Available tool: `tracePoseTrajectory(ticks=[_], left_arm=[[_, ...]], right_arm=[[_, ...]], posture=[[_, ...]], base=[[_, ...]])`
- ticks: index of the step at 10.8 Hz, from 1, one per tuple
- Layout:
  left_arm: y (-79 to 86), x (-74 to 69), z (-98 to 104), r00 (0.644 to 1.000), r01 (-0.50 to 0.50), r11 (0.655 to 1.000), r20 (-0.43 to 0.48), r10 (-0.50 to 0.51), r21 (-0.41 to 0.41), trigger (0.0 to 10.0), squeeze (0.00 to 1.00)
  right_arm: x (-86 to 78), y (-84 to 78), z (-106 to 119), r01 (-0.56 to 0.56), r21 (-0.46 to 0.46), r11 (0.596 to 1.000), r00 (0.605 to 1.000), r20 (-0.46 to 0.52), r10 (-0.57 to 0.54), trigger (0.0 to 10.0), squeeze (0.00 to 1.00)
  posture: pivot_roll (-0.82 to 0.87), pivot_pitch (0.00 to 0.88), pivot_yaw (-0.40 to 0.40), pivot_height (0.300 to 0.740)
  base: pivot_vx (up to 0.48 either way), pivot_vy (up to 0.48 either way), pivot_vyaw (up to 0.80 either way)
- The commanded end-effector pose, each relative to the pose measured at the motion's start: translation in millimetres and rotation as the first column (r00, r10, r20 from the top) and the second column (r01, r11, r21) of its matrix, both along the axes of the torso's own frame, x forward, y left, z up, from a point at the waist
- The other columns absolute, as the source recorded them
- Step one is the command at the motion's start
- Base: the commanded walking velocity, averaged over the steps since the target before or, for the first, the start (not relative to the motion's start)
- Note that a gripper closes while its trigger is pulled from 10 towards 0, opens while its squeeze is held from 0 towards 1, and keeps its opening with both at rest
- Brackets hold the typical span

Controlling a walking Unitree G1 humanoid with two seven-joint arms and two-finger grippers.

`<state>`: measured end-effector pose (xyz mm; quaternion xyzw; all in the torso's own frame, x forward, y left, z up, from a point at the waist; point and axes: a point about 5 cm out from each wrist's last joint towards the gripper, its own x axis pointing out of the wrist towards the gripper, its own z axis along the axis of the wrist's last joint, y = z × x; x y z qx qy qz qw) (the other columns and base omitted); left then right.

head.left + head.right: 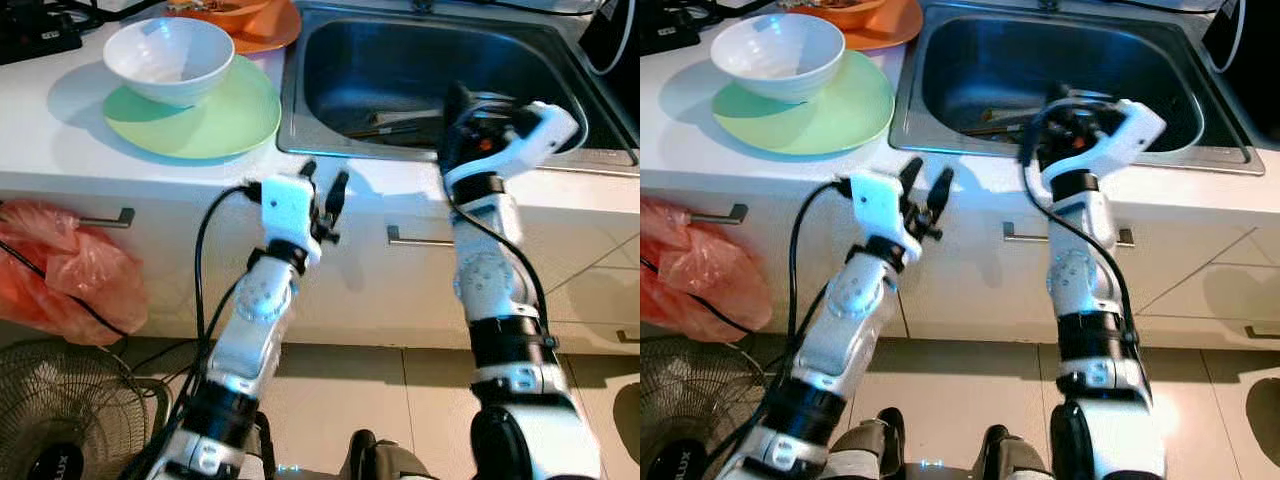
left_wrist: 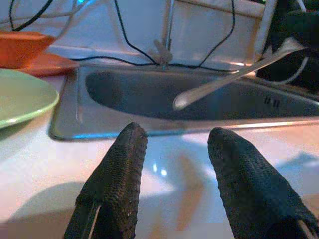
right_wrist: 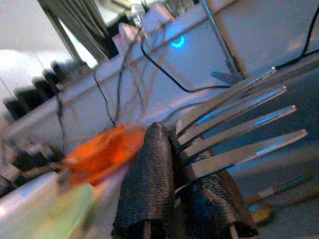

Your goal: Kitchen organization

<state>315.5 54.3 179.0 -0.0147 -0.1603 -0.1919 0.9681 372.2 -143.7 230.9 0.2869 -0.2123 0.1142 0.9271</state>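
Broadly, white counter (image 1: 60, 150) running along the wall, cupboard drawers below its front edge, steel sink (image 1: 330, 120) sunk into its right part. Toward the counter's left end, a green plate (image 1: 225, 125) carrying a white bowl (image 1: 170, 58); behind these, by the sink's back left corner, an orange plate (image 1: 270, 30) with an orange bowl on it. Down in the sink basin, some utensils lying loose near the front wall, too dim to sort. Over the sink's front rim, right gripper (image 3: 192, 167) with fingers shut on a fork (image 3: 239, 122), pinched at the neck so the four tines jut past the fingertips; handle seen from the left wrist view (image 2: 234, 74) slanting across the basin. Just outside the sink's front left corner, at the counter's front edge, left gripper (image 2: 174, 184) with fingers parted and nothing between them. Likely risks from here: fork pivoting or slipping in so narrow a pinch, dropping back among the utensils; long handle catching the sink rim or the bowl on a swing toward the plates; smooth metal twisting under a fast turn.
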Motion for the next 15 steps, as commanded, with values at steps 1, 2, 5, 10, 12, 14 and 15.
tracePoseTrajectory(ticks=[1, 2, 5, 10, 12, 14, 15], left_arm=[[-5.1, -4.8, 2, 1.000, 0.018, 1.000, 0.018, -0.018, 0.016, 10.0, 0.00], [-5.5, -5.6, 0, 1.000, 0.019, 1.000, 0.014, -0.019, 0.023, 10.0, 0.00], [-5.8, -11.4, -8, 1.000, 0.017, 0.998, -0.003, -0.017, 0.052, 10.0, 0.00], [-13.1, -14.9, -8, 0.999, 0.032, 0.997, 0.006, -0.033, 0.075, 10.0, 0.00], [-13.4, -15.3, -9, 0.999, 0.032, 0.997, 0.002, -0.032, 0.073, 10.0, 0.00], [-13.5, -15.7, -9, 0.999, 0.032, 0.997, 0.000, -0.032, 0.075, 10.0, 0.00], [-13.6, -15.8, -10, 1.000, 0.032, 0.997, -0.002, -0.031, 0.075, 10.0, 0.00]], right_arm=[[3.8, -5.5, 7, 0.028, -0.035, 0.999, 0.999, 0.032, -0.027, 10.0, 0.00], [6.8, -6.8, 8, 0.034, -0.046, 0.998, 0.999, 0.029, -0.033, 10.0, 0.00], [23.4, -6.6, -2, 0.050, -0.175, 0.983, 0.998, -0.039, -0.058, 10.0, 0.00], [33.0, -1.9, -9, 0.026, -0.249, 0.968, 0.993, -0.101, -0.052, 10.0, 1.00], [34.7, -5.1, -10, 0.033, -0.247, 0.969, 0.992, -0.109, -0.062, 10.0, 1.00], [35.3, -2.6, -6, 0.034, -0.254, 0.967, 0.994, -0.090, -0.059, 10.0, 0.00], [34.9, -1.5, -3, 0.033, -0.235, 0.972, 0.996, -0.071, -0.051, 10.0, 0.00]], posture=[[0.12, 0.190, -0.060, 0.740], [0.12, 0.190, -0.061, 0.740], [0.13, 0.193, -0.064, 0.740], [0.15, 0.183, -0.070, 0.740], [0.14, 0.180, -0.071, 0.740], [0.14, 0.181, -0.072, 0.740], [0.14, 0.183, -0.072, 0.740]], base=[[0.000, 0.000, 0.00], [0.000, 0.000, 0.00], [0.000, 0.000, 0.00], [0.000, 0.000, 0.00], [0.000, 0.000, 0.00], [0.000, 0.000, 0.00], [0.000, 0.000, 0.00]])
